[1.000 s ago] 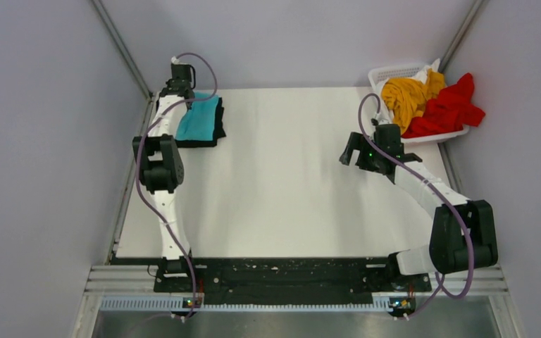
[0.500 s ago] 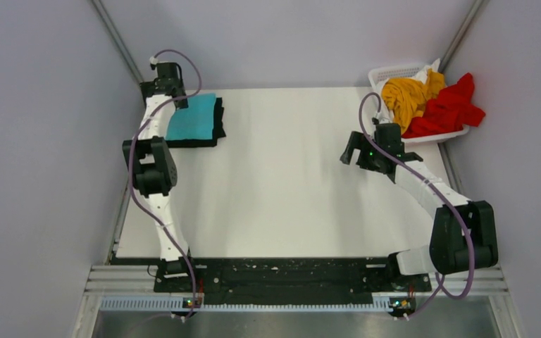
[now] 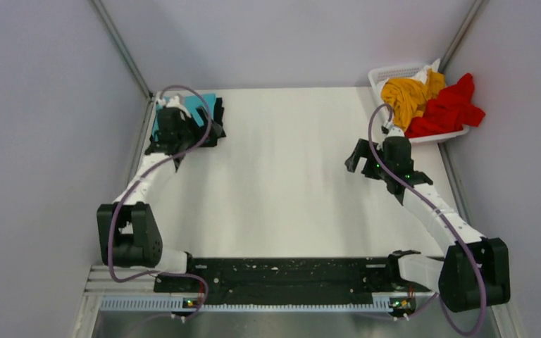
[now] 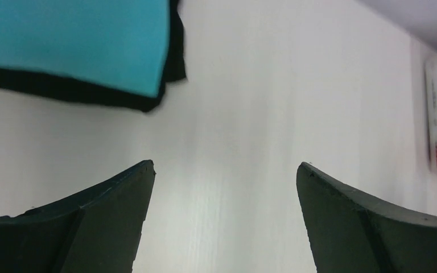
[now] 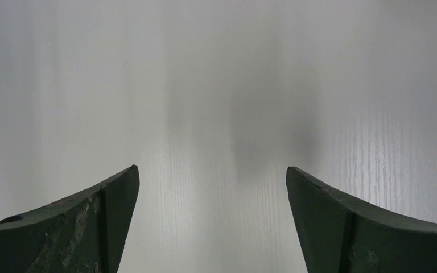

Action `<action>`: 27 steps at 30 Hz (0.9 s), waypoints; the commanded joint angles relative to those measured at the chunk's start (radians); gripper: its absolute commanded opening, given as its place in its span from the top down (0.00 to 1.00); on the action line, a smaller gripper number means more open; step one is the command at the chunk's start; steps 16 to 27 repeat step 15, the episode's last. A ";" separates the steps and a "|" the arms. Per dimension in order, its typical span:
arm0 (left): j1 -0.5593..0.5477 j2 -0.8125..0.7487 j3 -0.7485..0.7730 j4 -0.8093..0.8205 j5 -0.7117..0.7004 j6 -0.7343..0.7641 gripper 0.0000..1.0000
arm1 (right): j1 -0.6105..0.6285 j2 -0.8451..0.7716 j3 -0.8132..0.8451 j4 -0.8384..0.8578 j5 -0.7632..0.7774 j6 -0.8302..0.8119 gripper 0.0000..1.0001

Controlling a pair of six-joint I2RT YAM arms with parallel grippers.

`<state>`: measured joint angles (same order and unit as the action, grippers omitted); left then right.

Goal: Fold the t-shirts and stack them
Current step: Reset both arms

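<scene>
Over the bare white tabletop (image 3: 282, 190), the right jaws stand apart and hold nothing. At the far left the left jaws are also spread and empty, just short of the folded turquoise t-shirt (image 4: 74, 40), which lies flat on the folded black t-shirt (image 4: 62, 91). In the far right corner the mustard t-shirt (image 3: 403, 95) and red t-shirt (image 3: 447, 109) sit crumpled in the white basket (image 3: 387, 72).

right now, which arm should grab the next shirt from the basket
Right. The right gripper, open, sits near the basket with the yellow shirt and red shirt; the left gripper is far by the folded stack.
</scene>
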<state>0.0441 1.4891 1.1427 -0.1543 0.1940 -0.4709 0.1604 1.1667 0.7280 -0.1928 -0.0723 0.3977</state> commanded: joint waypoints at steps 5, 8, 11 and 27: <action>-0.342 -0.202 -0.350 0.132 -0.078 -0.072 0.01 | -0.008 -0.127 -0.149 0.130 0.037 0.024 0.01; -0.373 -0.224 -0.449 0.211 -0.077 -0.148 0.01 | -0.008 -0.147 -0.183 0.140 0.055 0.025 0.01; -0.385 -0.214 -0.460 0.204 -0.095 -0.175 0.01 | -0.008 -0.156 -0.205 0.148 0.069 0.031 0.01; -0.405 -0.233 -0.430 0.158 -0.161 -0.155 0.01 | -0.008 -0.168 -0.207 0.149 0.069 0.038 0.01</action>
